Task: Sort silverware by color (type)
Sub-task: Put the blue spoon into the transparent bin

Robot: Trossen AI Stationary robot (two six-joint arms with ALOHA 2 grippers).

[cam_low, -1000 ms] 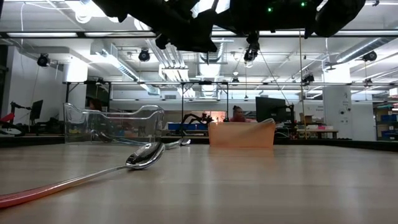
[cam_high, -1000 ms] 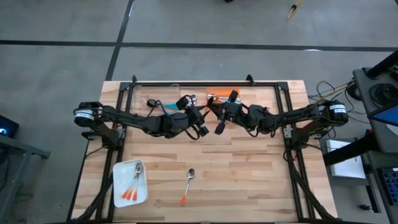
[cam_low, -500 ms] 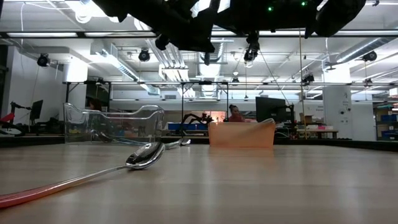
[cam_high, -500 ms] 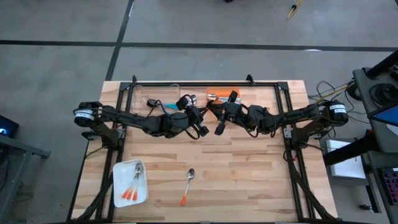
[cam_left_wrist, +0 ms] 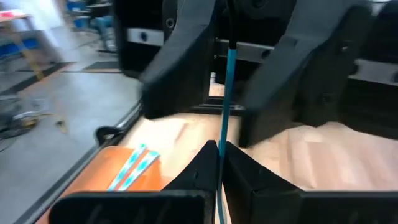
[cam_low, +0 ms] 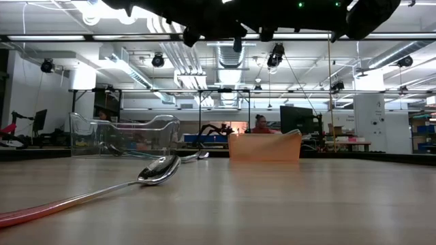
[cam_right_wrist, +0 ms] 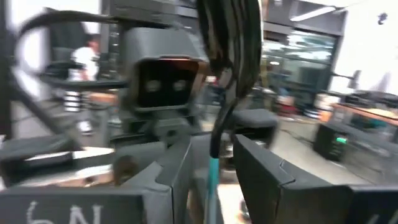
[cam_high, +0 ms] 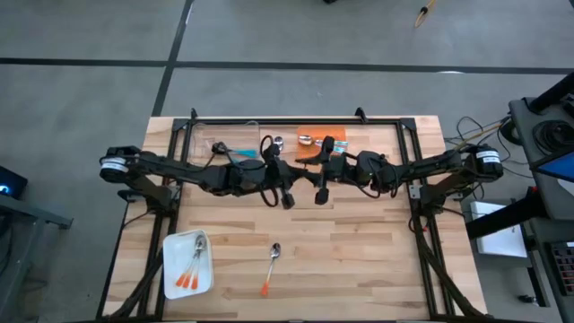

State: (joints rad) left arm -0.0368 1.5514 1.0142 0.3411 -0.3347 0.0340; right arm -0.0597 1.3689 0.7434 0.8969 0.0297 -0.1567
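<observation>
Silverware: three orange-handled spoons (cam_high: 188, 272) lie in the white tray (cam_high: 170, 285) at the near left corner of the table (cam_high: 359, 251). One more orange spoon (cam_high: 271, 267) lies loose on the wood just right of the tray, bowl toward the far side; in the low view it runs across the near left foreground. At the far left stands a clear bin (cam_high: 208, 139); right of it, at the far centre, an orange bin (cam_high: 334, 135) with a silver spoon bowl (cam_high: 305, 139) at its left end. Light-blue handles (cam_left_wrist: 132, 167) show inside the orange bin in the left wrist view.

Left gripper (cam_high: 285, 193) is raised above the table centre, fingers pressed together on a teal spoon (cam_left_wrist: 224, 112), pinching its handle, which stands upright between them. Right gripper (cam_high: 320, 191) is just beside it on the right, also raised; its fingers (cam_right_wrist: 264, 171) are spread apart, and the teal handle runs through the gap with the dark bowl above.
</observation>
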